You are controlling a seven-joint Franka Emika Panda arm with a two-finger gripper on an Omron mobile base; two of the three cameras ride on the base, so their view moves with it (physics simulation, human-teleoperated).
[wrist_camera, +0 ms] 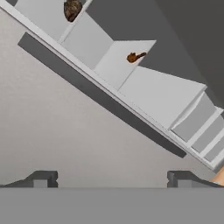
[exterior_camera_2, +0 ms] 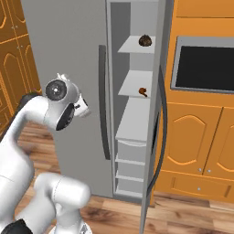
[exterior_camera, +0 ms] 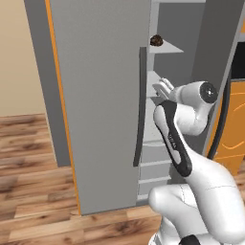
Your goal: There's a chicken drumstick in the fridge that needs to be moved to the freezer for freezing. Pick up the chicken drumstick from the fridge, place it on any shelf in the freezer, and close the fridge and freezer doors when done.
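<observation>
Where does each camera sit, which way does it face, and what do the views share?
Left base view: behind the arm, left; faces the grey door and freezer shelves; arm rises lower right.
Right base view: behind the arm, right; faces the freezer shelves; arm lower left.
Hand view: on the hand, rolled, facing the door; open gripper tips at bottom.
Shared: the dark-brown lump on the top shelf.

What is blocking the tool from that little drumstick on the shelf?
Nothing visible. The drumstick lies on an open freezer shelf, the freezer door swung aside; the open tool faces the closed fridge door beside it.
</observation>
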